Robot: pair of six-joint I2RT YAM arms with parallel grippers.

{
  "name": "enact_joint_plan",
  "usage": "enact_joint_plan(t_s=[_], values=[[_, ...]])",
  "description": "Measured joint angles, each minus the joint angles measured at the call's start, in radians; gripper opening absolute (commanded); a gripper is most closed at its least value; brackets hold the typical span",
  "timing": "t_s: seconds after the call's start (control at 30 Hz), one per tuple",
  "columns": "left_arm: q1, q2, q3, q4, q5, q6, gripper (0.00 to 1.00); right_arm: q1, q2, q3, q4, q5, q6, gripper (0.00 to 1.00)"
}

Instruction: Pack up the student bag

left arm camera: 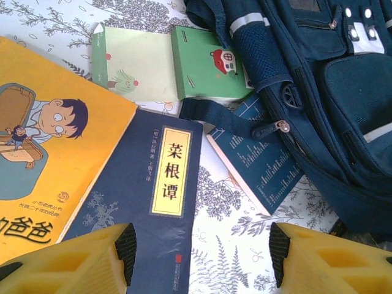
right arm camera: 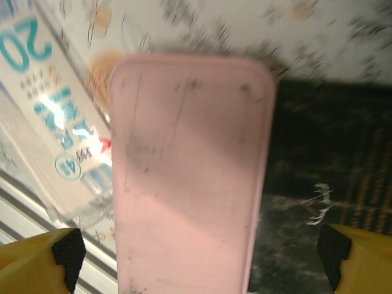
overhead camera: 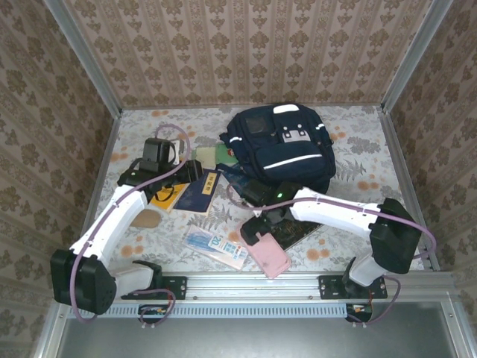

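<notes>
Left pincer [overhead camera: 192, 170], top view: arm stretched far over the desk [overhead camera: 358, 142], jaws open above a navy book [overhead camera: 203, 192] left of the student bag [overhead camera: 287, 145], which lies far centre. The right arm bends leftward, with the right pincer [overhead camera: 259, 226] over a pink case [overhead camera: 272, 257].
Left wrist view: jaws spread and empty, bag at right.
Right wrist view: jaws wide, straddling the case without touching it.

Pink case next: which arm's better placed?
Right. The right gripper hovers directly over the pink case, jaws open on either side of it. The left gripper is open over the navy book beside the bag.
</notes>
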Motion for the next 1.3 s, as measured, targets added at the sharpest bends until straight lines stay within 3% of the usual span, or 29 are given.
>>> enact_joint_plan(t_s=[0.33, 0.87, 0.97, 1.07, 1.3], values=[[0.006, -0.001, -0.026, 0.008, 0.01, 0.0, 0.61, 0.126, 0.129, 0.027, -0.027, 0.037, 0.032, 1.0], [0.008, 0.001, -0.033, 0.014, 0.025, 0.0, 0.61, 0.161, 0.257, 0.074, -0.082, 0.159, 0.083, 1.0], [0.008, 0.004, -0.033, 0.021, 0.03, -0.001, 0.61, 0.161, 0.272, 0.096, -0.102, 0.163, 0.083, 0.91], [0.01, 0.01, -0.033, 0.024, 0.032, -0.001, 0.61, 0.161, 0.278, 0.118, -0.105, 0.169, 0.079, 0.76], [0.027, 0.012, -0.033, 0.027, 0.032, -0.004, 0.62, 0.138, 0.334, 0.219, -0.076, 0.179, 0.036, 0.74]])
